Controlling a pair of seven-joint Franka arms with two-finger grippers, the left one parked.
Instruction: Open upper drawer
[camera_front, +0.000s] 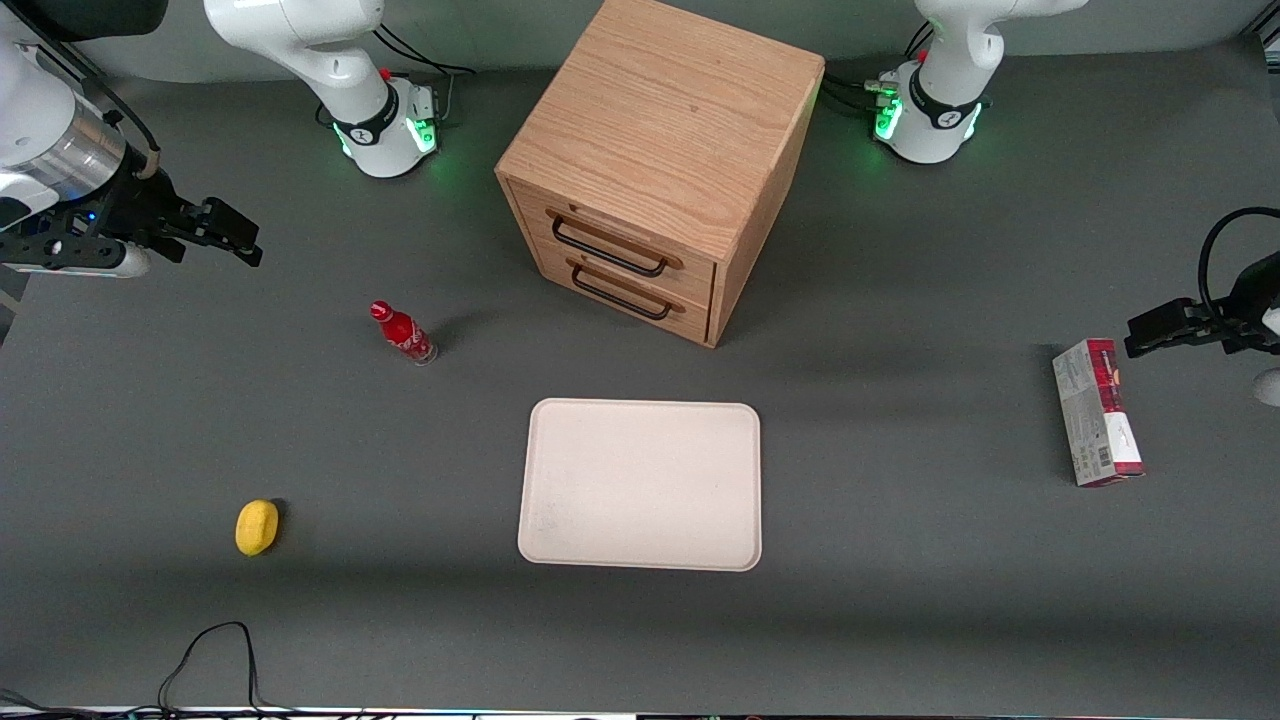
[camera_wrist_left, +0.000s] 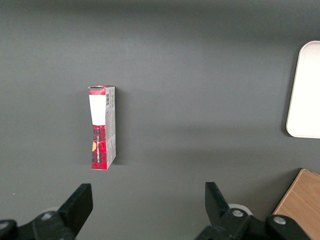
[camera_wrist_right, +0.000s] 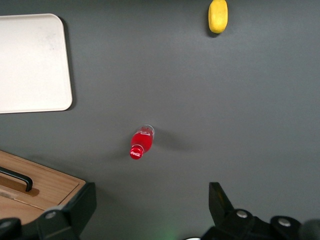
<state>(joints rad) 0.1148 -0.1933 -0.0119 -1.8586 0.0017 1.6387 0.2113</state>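
The wooden cabinet (camera_front: 655, 150) stands at the middle of the table, farther from the front camera than the tray. Its upper drawer (camera_front: 612, 243) is closed, with a black bar handle (camera_front: 608, 250); the matching lower drawer (camera_front: 622, 290) is closed just below it. My right gripper (camera_front: 225, 232) hangs open and empty high above the table toward the working arm's end, well apart from the cabinet. In the right wrist view the gripper (camera_wrist_right: 150, 200) has its fingers wide apart over bare table, with a cabinet corner (camera_wrist_right: 40, 187) and a handle end (camera_wrist_right: 17, 178) beside it.
A red bottle (camera_front: 403, 333) stands between my gripper and the cabinet, also in the right wrist view (camera_wrist_right: 141, 143). A yellow lemon (camera_front: 256, 527) lies nearer the front camera. A cream tray (camera_front: 641, 485) lies in front of the cabinet. A red-and-grey carton (camera_front: 1096, 411) lies toward the parked arm's end.
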